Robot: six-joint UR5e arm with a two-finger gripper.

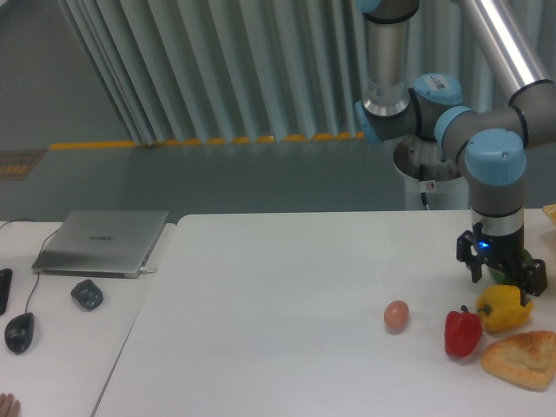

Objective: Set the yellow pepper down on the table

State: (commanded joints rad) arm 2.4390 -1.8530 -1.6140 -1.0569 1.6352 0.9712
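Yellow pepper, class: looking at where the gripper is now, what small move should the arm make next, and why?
Probably a short descent onto the yellow pepper. The gripper hangs just above and behind it, seemingly holding nothing. The red pepper and flatbread sit close, so coming straight down seems safest.

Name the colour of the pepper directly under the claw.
Green pepper, mostly hidden behind the claw; fixed camera view, the only one.

Green pepper [512, 263] mostly hidden behind the pincer [502, 276], pincer's jaw state unclear — bread [524, 358] cut off at right edge
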